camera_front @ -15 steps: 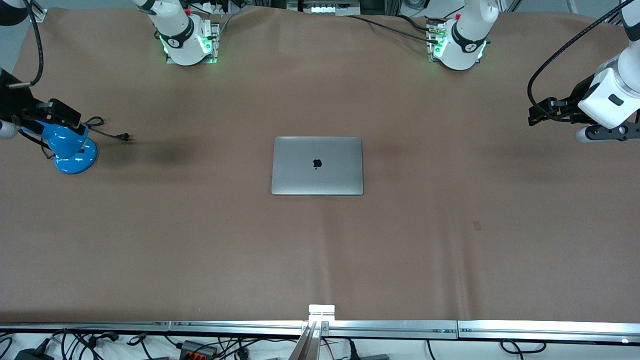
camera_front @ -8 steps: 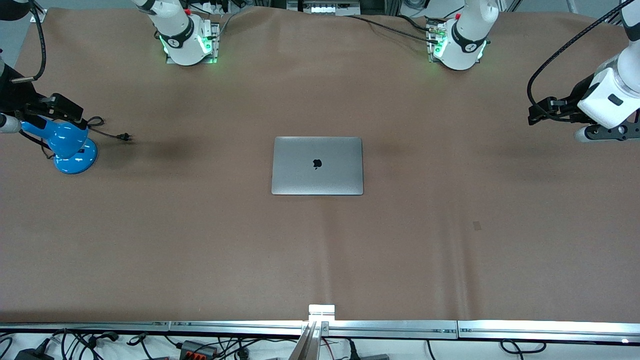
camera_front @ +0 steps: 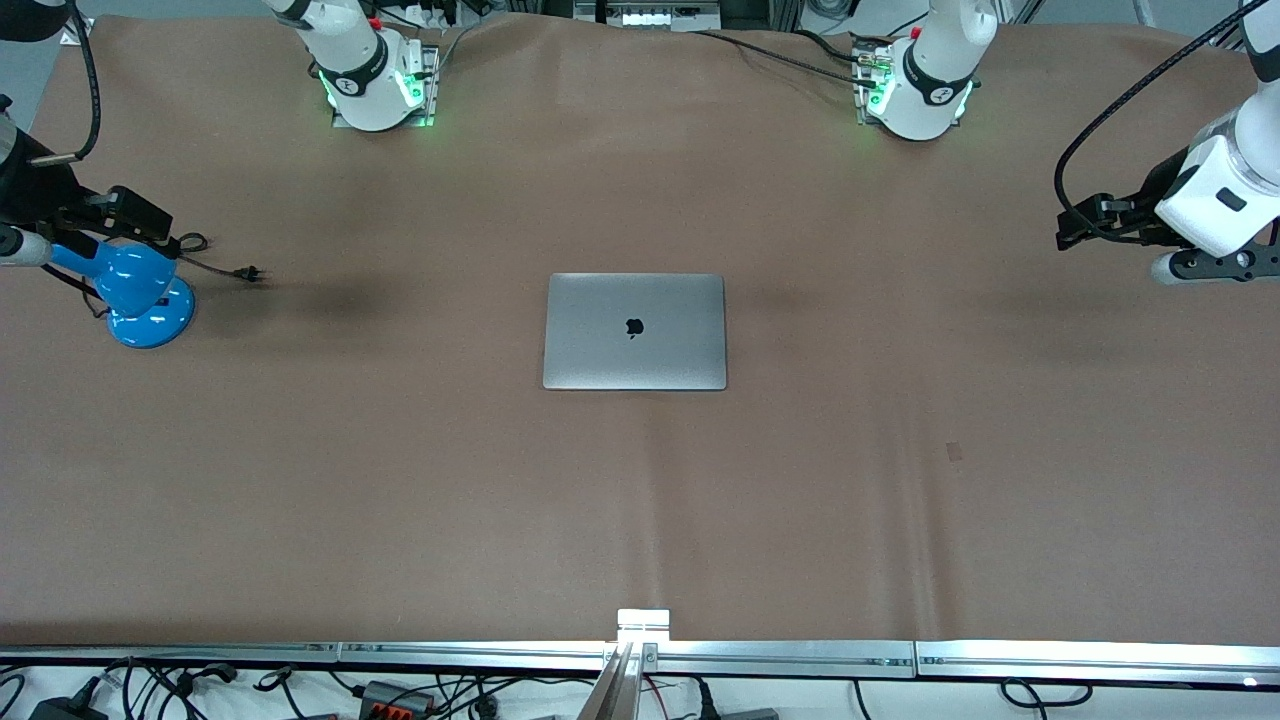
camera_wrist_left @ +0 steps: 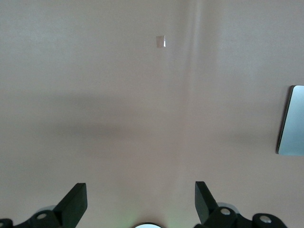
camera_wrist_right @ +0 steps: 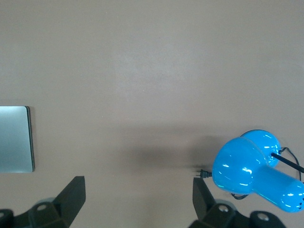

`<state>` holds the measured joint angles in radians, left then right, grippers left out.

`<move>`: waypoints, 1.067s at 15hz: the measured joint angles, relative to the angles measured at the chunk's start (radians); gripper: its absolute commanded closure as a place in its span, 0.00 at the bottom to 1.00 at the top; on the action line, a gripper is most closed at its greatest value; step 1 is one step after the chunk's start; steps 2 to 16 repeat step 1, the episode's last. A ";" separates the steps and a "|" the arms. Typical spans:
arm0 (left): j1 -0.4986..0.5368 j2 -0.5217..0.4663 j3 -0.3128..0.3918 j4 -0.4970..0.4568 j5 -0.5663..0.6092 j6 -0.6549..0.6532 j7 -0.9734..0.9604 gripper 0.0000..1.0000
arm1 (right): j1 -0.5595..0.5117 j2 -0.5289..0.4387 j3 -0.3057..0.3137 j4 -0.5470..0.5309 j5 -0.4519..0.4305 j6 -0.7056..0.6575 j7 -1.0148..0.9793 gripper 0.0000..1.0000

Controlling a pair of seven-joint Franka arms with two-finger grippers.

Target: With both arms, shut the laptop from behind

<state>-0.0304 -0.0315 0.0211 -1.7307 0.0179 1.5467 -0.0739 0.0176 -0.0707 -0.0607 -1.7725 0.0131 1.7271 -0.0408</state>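
We see the laptop (camera_front: 635, 331) lying shut and flat in the middle of the table (camera_front: 400, 480), its grey lid up with the black logo showing. Neither gripper touches it.

Our left gripper (camera_front: 1085, 222) hangs in the air over the left arm's end of the table, well apart from the laptop, at the tip of the left arm (camera_front: 1215, 190). In the left wrist view its two fingers (camera_wrist_left: 76, 202) stand spread wide with only bare brown table between them; the gripper (camera_wrist_left: 138, 202) is released and holds nothing. From there the laptop (camera_wrist_left: 291, 121) shows only as a grey edge, off to one side of the gripper and well clear of it. A small pale mark (camera_wrist_left: 161, 42) lies on the table ahead of the fingers.

Our right gripper (camera_front: 125, 215) hangs over the right arm's end of the table, above a blue lamp (camera_front: 135, 295). In the right wrist view its fingers (camera_wrist_right: 73, 194) are likewise spread wide and grasp nothing; the gripper (camera_wrist_right: 137, 197) is released. The lamp (camera_wrist_right: 256, 168) sits just beside one finger, and its plug (camera_wrist_right: 202, 174) lies on the table close to that finger. The laptop (camera_wrist_right: 16, 138) appears as a grey corner well off to the gripper's other flank.
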 measured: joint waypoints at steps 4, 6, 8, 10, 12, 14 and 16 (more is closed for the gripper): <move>0.000 0.000 0.000 0.000 0.000 0.000 0.000 0.00 | 0.000 0.000 0.000 0.000 0.000 0.000 0.000 0.00; 0.000 0.000 0.000 0.000 0.000 0.000 0.000 0.00 | 0.000 0.000 0.000 0.000 0.000 0.000 0.000 0.00; 0.000 0.000 0.000 0.000 0.000 0.000 0.000 0.00 | 0.000 0.000 0.000 0.000 0.000 0.000 0.000 0.00; 0.000 0.000 0.000 0.000 0.000 0.000 0.000 0.00 | 0.000 0.000 0.000 0.000 0.000 0.000 0.000 0.00; 0.000 0.000 0.000 0.000 0.000 0.000 0.000 0.00 | 0.000 0.000 0.000 0.000 0.000 0.000 0.000 0.00; 0.000 0.000 0.000 0.000 0.000 0.000 0.000 0.00 | 0.000 0.000 0.000 0.000 0.000 0.000 0.000 0.00; 0.000 0.000 0.000 0.000 0.000 0.000 0.000 0.00 | 0.000 0.000 0.000 0.000 0.000 0.000 0.000 0.00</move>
